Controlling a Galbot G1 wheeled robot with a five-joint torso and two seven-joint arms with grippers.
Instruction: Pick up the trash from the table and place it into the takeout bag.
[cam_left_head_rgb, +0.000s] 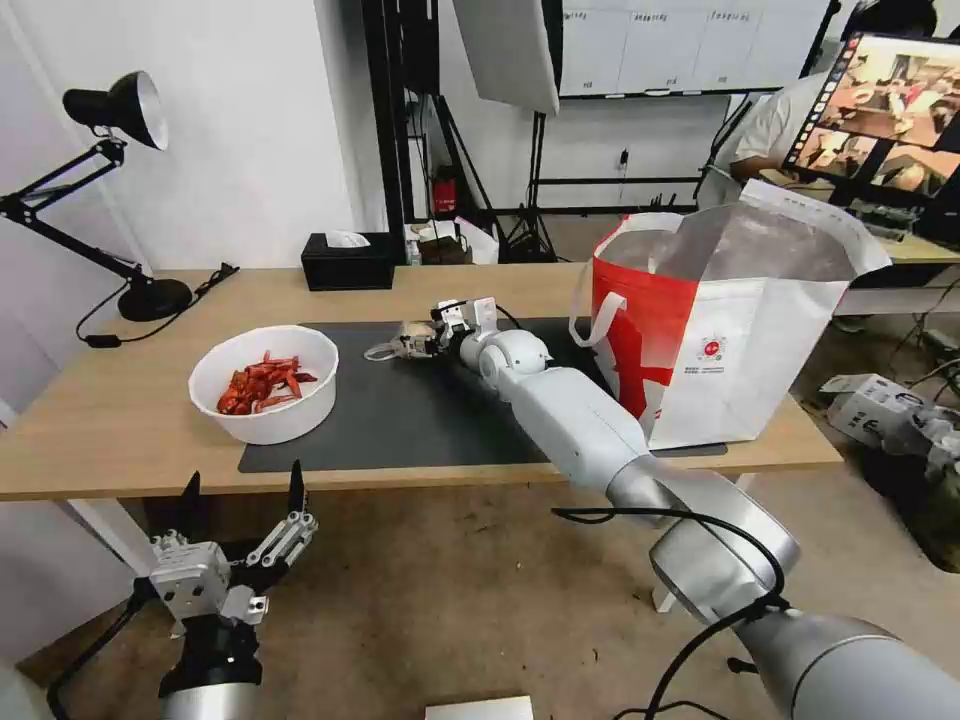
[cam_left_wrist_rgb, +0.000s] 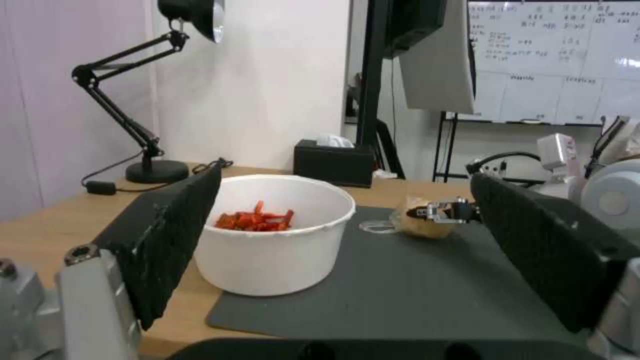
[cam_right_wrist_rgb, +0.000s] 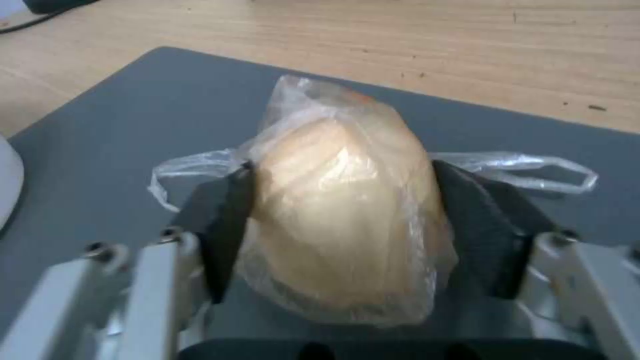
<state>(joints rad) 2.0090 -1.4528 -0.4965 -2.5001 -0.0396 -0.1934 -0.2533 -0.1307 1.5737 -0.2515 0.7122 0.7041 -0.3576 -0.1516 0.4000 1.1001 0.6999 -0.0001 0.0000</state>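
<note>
Right arm is reaching across the long light-wood table (cam_left_head_rgb: 120, 420) toward the far part of the large dark grey rectangular mat (cam_left_head_rgb: 400, 410). Right gripper (cam_right_wrist_rgb: 343, 220) is closing on the clear plastic wrap holding a yellowish rounded lump (cam_right_wrist_rgb: 340, 210); both black finger pads are pressing against its sides, one on each flank. The bundle is sitting on the mat, its thin clear handle loops trailing out flat to either side. From the head camera the same bundle (cam_left_head_rgb: 405, 342) is lying near the mat's far edge, at the tip of the right gripper (cam_left_head_rgb: 432, 340).

Left gripper (cam_left_head_rgb: 245, 500) is held above table height in front of the near table edge, well apart from the work, jaws spread wide with nothing between them. Its two dark fingers (cam_left_wrist_rgb: 173, 235) are framing the left wrist picture.

White round bowl of red shells (cam_left_head_rgb: 265, 382) is standing on the near left corner of the mat, partly overhanging onto bare wood. Large boxy red-and-white takeout bag with silver foil lining (cam_left_head_rgb: 730, 330) is standing upright at the right end of the table, mouth open, white loop handle drooping toward the mat.

Black tissue box (cam_left_head_rgb: 348, 260) is sitting at the far edge of the table. Black articulated desk lamp (cam_left_head_rgb: 110, 190) is standing on the far left corner.
</note>
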